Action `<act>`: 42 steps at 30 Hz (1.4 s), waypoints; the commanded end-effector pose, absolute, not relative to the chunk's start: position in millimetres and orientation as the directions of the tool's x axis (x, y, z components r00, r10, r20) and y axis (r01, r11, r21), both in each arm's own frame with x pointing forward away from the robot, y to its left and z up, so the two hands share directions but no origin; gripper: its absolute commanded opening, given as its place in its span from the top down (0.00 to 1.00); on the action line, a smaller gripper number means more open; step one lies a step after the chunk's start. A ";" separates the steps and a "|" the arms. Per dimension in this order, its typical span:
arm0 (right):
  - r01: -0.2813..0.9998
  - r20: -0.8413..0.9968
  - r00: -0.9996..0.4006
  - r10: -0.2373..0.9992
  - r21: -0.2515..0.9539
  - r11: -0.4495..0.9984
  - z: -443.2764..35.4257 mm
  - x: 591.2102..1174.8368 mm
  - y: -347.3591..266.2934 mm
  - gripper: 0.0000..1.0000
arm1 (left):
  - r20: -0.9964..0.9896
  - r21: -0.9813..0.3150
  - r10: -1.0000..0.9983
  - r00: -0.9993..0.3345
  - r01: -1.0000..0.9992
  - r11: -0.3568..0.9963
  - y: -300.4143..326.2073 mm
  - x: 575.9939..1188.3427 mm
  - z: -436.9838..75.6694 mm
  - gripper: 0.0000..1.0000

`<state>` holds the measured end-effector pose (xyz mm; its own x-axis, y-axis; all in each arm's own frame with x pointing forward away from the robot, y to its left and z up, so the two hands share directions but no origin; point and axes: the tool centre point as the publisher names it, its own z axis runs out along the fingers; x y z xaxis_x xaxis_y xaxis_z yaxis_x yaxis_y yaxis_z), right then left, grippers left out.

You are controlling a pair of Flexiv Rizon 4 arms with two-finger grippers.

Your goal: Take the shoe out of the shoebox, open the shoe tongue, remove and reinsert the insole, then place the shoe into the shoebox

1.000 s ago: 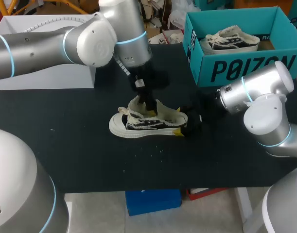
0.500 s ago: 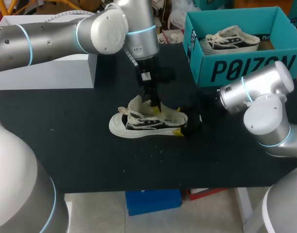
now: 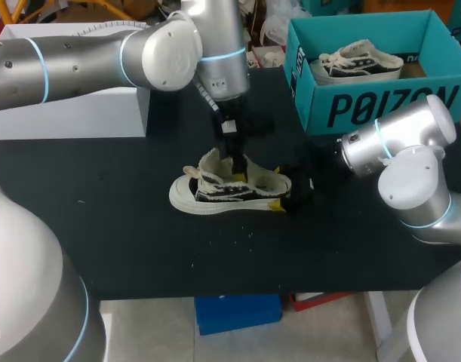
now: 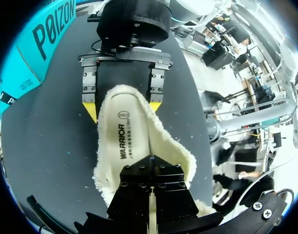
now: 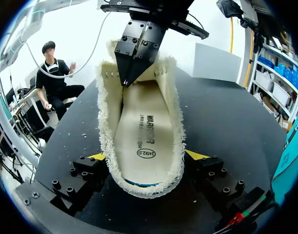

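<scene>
Black table [image 3: 124, 241] underneath, with a shoe [image 3: 215, 192] upright on its sole near the middle, toe toward the left edge. Teal shoebox [image 3: 366, 105] at the far right corner.

Only from the head view: a second shoe [image 3: 358, 60] inside the box, and the left arm reaching in from the left edge, wrist turned steeply down over the shoe.

Only from the wrist views: a pale insole [image 5: 144, 131] lying flat inside, with fleecy lining around it.

Right gripper [image 5: 148, 156] clamped on the heel, one yellow tip against each side. Left gripper [image 5: 125, 78] pointing down into the front of the opening, fingers drawn together to a point. Hard to tell whether anything is pinched there. Own yellow tips hidden in the left wrist view.

Right arm low over the table, reaching in from the right edge.
</scene>
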<state>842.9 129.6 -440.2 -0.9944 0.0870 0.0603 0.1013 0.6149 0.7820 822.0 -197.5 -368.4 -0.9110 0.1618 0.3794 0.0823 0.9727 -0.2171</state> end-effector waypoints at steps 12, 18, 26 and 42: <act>0.103 0.061 -0.994 0.088 0.780 0.617 -441.1 843.1 130.6 1.00 | 0.407 -0.224 0.151 -0.901 0.061 0.973 -204.6 822.3 -398.8 1.00; 0.103 0.061 -0.994 0.088 0.780 0.617 -441.1 843.1 130.6 1.00 | 0.427 -0.227 0.152 -0.891 0.057 0.972 -206.3 816.4 -409.0 1.00; 0.103 0.061 -0.994 0.088 0.780 0.617 -441.1 843.1 130.6 1.00 | 0.447 -0.221 0.141 -0.883 0.044 0.974 -205.6 808.4 -419.0 1.00; 0.103 0.061 -0.994 0.088 0.780 0.617 -441.1 843.1 130.6 1.00 | 0.402 -0.190 0.099 -0.910 0.023 0.982 -208.8 806.4 -426.5 1.00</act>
